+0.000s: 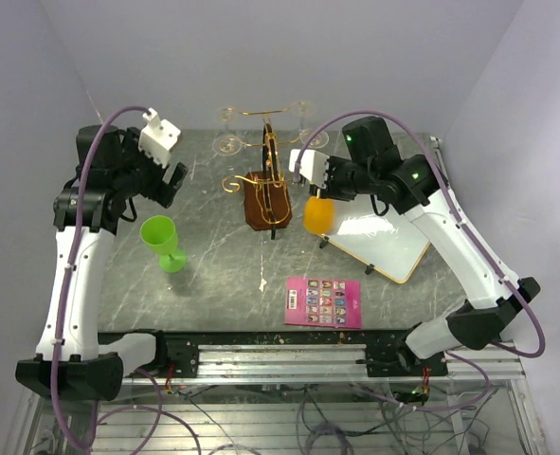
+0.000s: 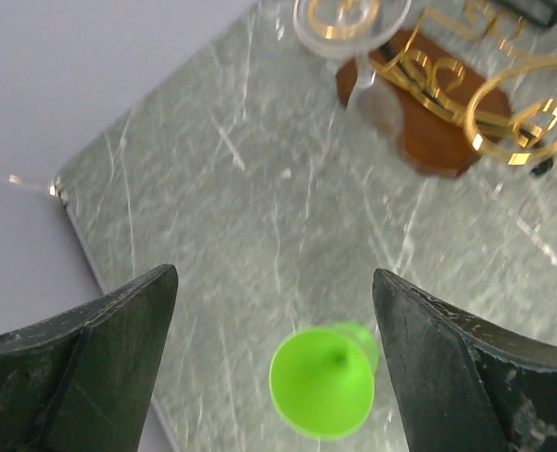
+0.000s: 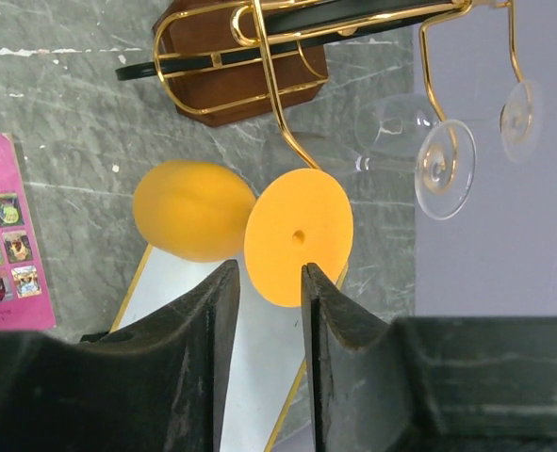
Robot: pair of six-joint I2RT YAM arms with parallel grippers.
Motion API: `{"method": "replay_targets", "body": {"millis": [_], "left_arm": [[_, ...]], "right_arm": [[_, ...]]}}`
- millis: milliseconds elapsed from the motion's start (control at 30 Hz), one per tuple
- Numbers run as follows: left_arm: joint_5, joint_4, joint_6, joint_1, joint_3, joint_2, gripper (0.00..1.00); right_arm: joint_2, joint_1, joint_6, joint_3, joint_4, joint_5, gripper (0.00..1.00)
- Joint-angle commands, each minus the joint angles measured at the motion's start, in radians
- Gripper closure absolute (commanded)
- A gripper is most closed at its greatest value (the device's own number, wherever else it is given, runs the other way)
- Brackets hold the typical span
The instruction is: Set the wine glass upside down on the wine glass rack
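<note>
An orange wine glass (image 1: 318,216) hangs upside down at the end of a low arm of the wine glass rack (image 1: 267,194), bowl downward. In the right wrist view its round foot (image 3: 299,235) faces me just past the fingertips, with the bowl (image 3: 191,209) to the left and the gold arm (image 3: 280,113) reaching the foot's top edge. My right gripper (image 3: 269,268) is open a narrow gap, nothing between its fingers. A green wine glass (image 1: 162,239) stands upright on the table. My left gripper (image 2: 273,273) hovers wide open above the green wine glass (image 2: 323,381).
Clear glasses (image 1: 227,144) hang upside down on the rack's far arms, one near the orange foot (image 3: 391,132). A white board with a tan rim (image 1: 384,242) lies under the right arm. A pink card (image 1: 324,301) lies near the front edge.
</note>
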Motion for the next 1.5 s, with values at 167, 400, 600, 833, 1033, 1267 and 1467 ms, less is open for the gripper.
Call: {"method": "replay_targets", "body": {"millis": [167,400,600,833,1033,1267,1467], "left_arm": [[-0.090,-0.204,0.113,0.180,-0.160,-0.091,0.12],[-0.188,-0.230,0.046,0.181,-0.208,0.021,0.27],[-0.216,-0.192,0.025,0.180,-0.237,0.099,0.37],[-0.200,-0.163,0.029,0.180,-0.272,0.135,0.47],[-0.213,-0.137,0.048,0.170,-0.299,0.155,0.63],[-0.231,-0.130,0.058,0.164,-0.296,0.154,0.84],[-0.187,-0.144,0.038,0.162,-0.228,0.127,0.93]], "right_arm": [[-0.004,-0.039,0.050,0.066,-0.035,-0.081,0.64],[0.005,-0.040,0.066,0.061,-0.028,-0.089,0.63],[-0.009,-0.041,0.063,0.029,-0.013,-0.077,0.62],[-0.007,-0.047,0.061,0.016,-0.004,-0.065,0.62],[0.014,-0.048,0.064,0.021,-0.006,-0.063,0.62],[0.035,-0.048,0.069,0.039,-0.009,-0.063,0.61],[0.041,-0.047,0.082,0.044,0.004,-0.041,0.59]]}}
